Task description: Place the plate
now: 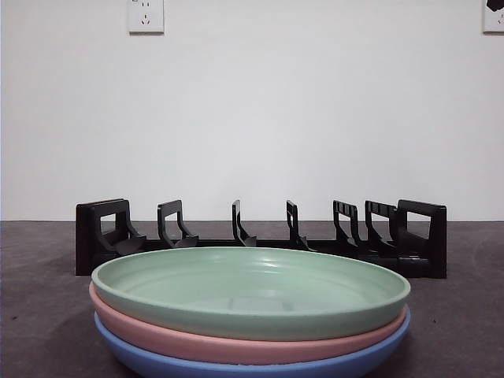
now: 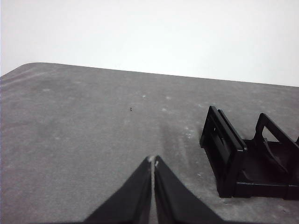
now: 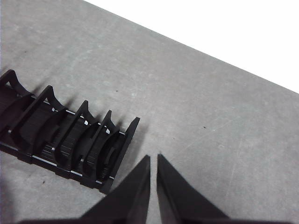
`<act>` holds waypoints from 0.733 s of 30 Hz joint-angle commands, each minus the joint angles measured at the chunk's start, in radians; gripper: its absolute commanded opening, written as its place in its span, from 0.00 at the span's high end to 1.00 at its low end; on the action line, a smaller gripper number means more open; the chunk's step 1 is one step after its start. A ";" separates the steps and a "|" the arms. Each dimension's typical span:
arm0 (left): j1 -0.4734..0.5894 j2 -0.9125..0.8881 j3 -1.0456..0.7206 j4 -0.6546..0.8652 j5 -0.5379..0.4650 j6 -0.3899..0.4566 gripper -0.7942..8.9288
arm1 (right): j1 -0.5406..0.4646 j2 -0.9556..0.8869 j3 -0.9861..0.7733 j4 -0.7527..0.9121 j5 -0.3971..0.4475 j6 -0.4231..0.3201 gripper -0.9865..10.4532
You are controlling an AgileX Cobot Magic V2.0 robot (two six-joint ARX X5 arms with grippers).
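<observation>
Three plates are stacked at the front of the table: a green plate (image 1: 250, 291) on top, a pink plate (image 1: 236, 342) under it and a blue plate (image 1: 252, 364) at the bottom. Behind the stack stands a black slotted plate rack (image 1: 260, 236), with no plate in its slots. My left gripper (image 2: 153, 161) is shut and holds nothing, hovering over bare table beside one end of the rack (image 2: 243, 158). My right gripper (image 3: 153, 157) is shut too, empty, beside the rack's other end (image 3: 70, 135). The plates do not show in either wrist view.
The grey tabletop (image 1: 47, 315) runs back to a white wall with two wall sockets (image 1: 146, 16). The table's far edge (image 2: 140, 72) shows in both wrist views.
</observation>
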 commanded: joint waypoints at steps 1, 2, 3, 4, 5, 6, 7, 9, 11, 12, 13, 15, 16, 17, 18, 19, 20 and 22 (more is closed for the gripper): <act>0.001 0.000 -0.019 0.006 0.002 -0.003 0.91 | 0.005 0.006 0.007 0.011 0.000 0.006 0.89; 0.001 0.000 -0.019 0.006 0.002 -0.003 0.91 | 0.005 0.006 0.007 0.011 0.000 0.006 0.90; 0.001 0.000 -0.019 0.006 0.002 -0.003 0.91 | 0.005 0.006 0.007 0.011 0.000 0.006 0.89; 0.001 0.000 -0.019 0.006 0.002 -0.003 0.91 | 0.005 0.005 0.007 0.011 0.000 0.006 0.90; 0.001 0.000 -0.019 0.006 0.002 -0.003 0.91 | 0.005 -0.005 0.007 0.010 0.000 0.002 0.89; 0.001 0.000 -0.019 0.006 0.002 -0.003 0.91 | 0.002 -0.017 0.007 0.011 0.003 -0.016 0.89; 0.001 0.000 -0.019 0.006 0.002 -0.003 0.91 | -0.005 -0.031 0.004 0.010 -0.003 -0.016 0.90; 0.001 0.000 -0.019 0.005 0.002 -0.003 0.91 | -0.025 -0.080 -0.046 0.047 -0.023 -0.013 0.89; 0.001 0.000 -0.019 0.005 0.002 -0.003 0.91 | -0.068 -0.185 -0.185 0.161 -0.027 -0.011 0.89; 0.001 0.000 -0.019 0.005 0.002 -0.003 0.91 | -0.089 -0.239 -0.258 0.214 -0.027 -0.010 0.89; 0.001 0.000 -0.019 0.004 0.002 -0.003 0.91 | -0.109 -0.294 -0.332 0.263 -0.027 -0.003 0.89; 0.001 0.000 -0.019 0.004 0.002 -0.003 0.91 | -0.149 -0.415 -0.487 0.349 -0.027 0.021 0.90; 0.001 0.000 -0.019 0.004 0.002 -0.003 0.91 | -0.167 -0.478 -0.562 0.377 -0.027 0.042 0.89; 0.001 0.000 -0.019 0.004 0.002 -0.003 0.91 | -0.185 -0.550 -0.644 0.405 -0.029 0.066 0.90; 0.001 0.000 -0.019 0.004 0.002 -0.003 0.91 | -0.198 -0.601 -0.699 0.421 -0.029 0.084 0.90; 0.001 0.000 -0.019 0.004 0.002 -0.003 0.91 | -0.211 -0.647 -0.748 0.431 -0.030 0.097 0.89; 0.001 0.000 -0.019 0.004 0.002 -0.003 0.91 | -0.225 -0.697 -0.804 0.439 -0.030 0.110 0.90; 0.001 0.000 -0.019 0.004 0.002 -0.003 0.91 | -0.249 -0.764 -0.879 0.452 -0.031 0.116 0.90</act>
